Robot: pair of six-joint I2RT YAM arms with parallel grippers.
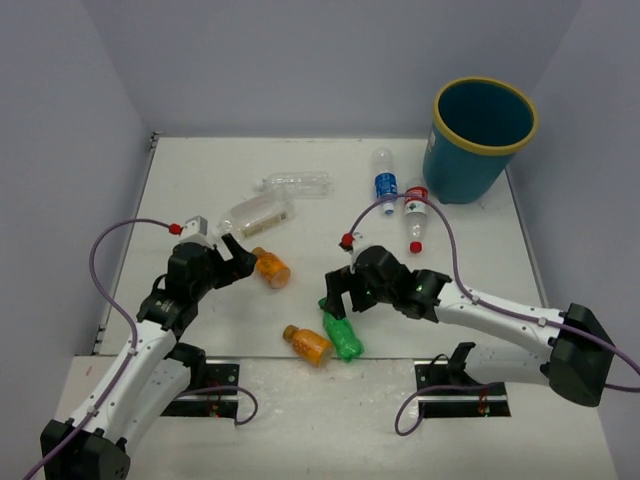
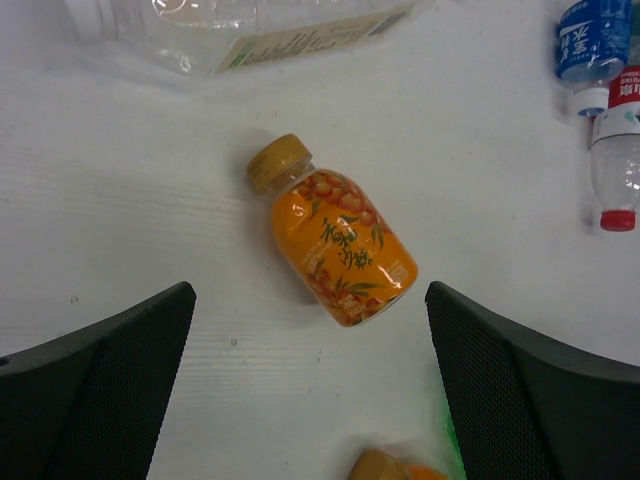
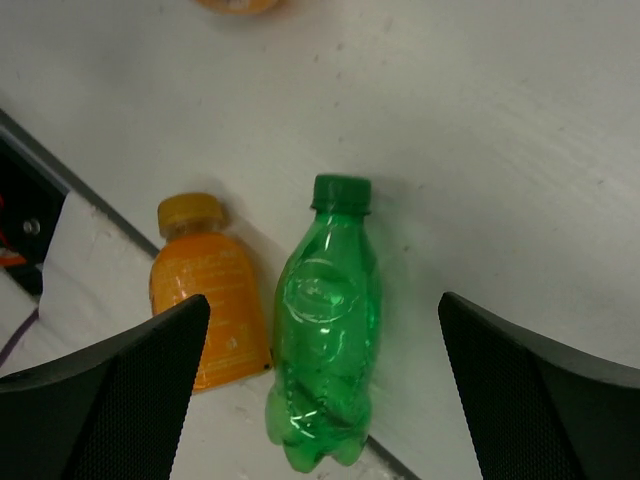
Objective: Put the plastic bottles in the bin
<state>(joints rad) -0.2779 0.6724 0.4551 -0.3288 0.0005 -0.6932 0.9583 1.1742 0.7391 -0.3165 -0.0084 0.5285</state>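
Across the white tabletop (image 1: 200, 180), boxed on three sides by plain pale-lavender walls (image 1: 300, 60), all seven bottles lie on their sides, outside the bin.

Round teal plastic bin with a yellow rim (image 1: 484, 138) stands upright at the far right corner. Just left of it are the clear blue-labelled bottle (image 1: 385, 181) and the clear red-labelled bottle with a red cap (image 1: 416, 215), side by side. At far centre is the clear plain bottle (image 1: 295, 183). The second clear bottle, with a pale label strip (image 1: 258, 215), lies nearer and to its left.

Left gripper (image 2: 310, 290): jaws wide apart, gripping nothing. The small orange bottle with a gold cap (image 2: 335, 245) sits between the fingers in the wrist view, untouched, centre-left on the surface.

Right gripper (image 3: 325, 298): jaws wide apart, gripping nothing, over the green plastic bottle (image 3: 325, 350) close to the near edge. The second orange bottle (image 3: 215, 270) lies just beside the green one.

View differences:
- Only the top view shows the bin and both plain clear bottles whole.
- Left wrist adds the fruit print on the orange label, and catches the blue- and red-labelled bottles at its upper right edge.
- Right wrist shows the green bottle's ribbed body with its cap on, and a dark strip at the near edge of the surface next to the second orange bottle.
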